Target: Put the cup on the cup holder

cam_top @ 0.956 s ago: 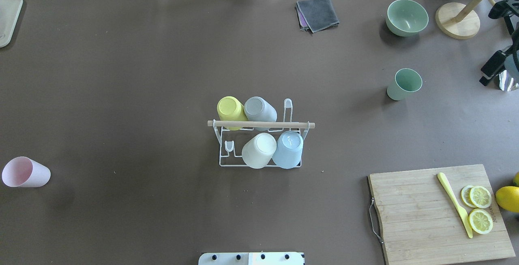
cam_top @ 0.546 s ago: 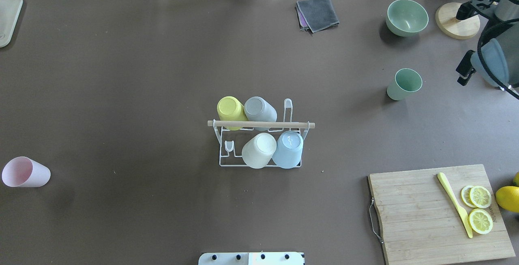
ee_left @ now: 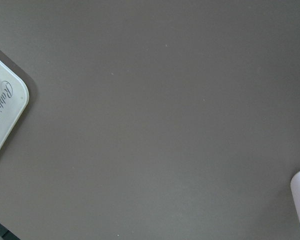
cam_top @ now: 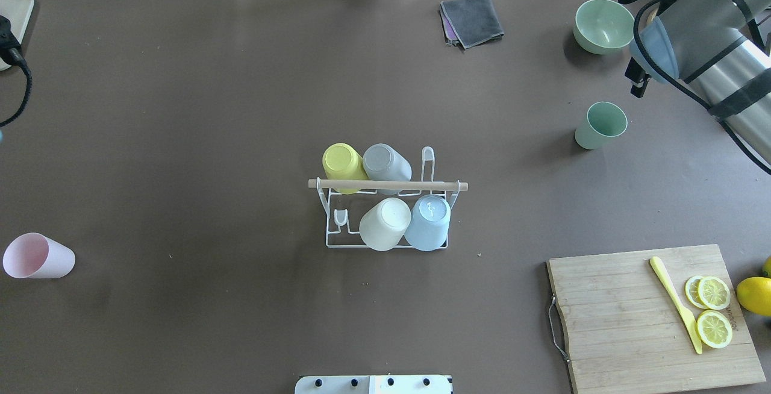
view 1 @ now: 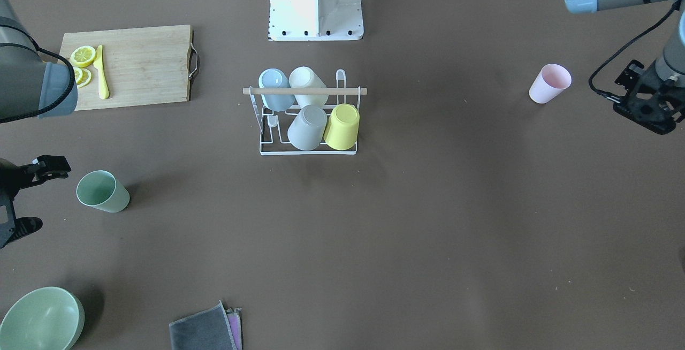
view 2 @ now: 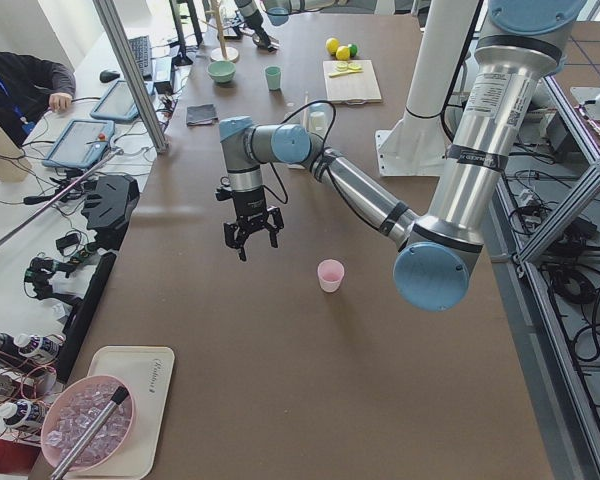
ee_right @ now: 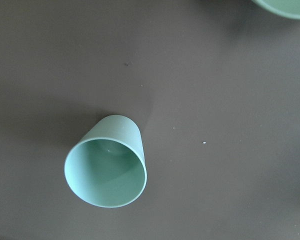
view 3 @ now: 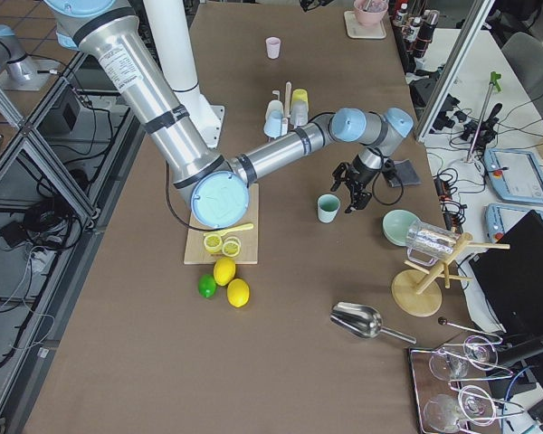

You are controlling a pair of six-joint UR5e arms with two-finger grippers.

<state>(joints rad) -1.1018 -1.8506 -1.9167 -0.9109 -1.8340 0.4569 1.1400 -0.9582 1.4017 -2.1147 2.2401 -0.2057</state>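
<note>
right pincer (view 1: 45, 196) hangs wide open just beside the upright green cup (cam_top: 599, 124), likely to straddle its rim; left pincer (view 2: 252, 238), likewise splayed, hovers near the pink cup (cam_top: 37, 255); cup holder (cam_top: 388, 185) stands in the middle of the table (cam_top: 181, 111), four cups (cam_top: 385, 224) upended on it, two prongs (cam_top: 427, 154) free.

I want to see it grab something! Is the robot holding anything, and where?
Nothing is held. The right gripper hangs open by the green cup and the left gripper open near the pink cup, touching neither.
</note>
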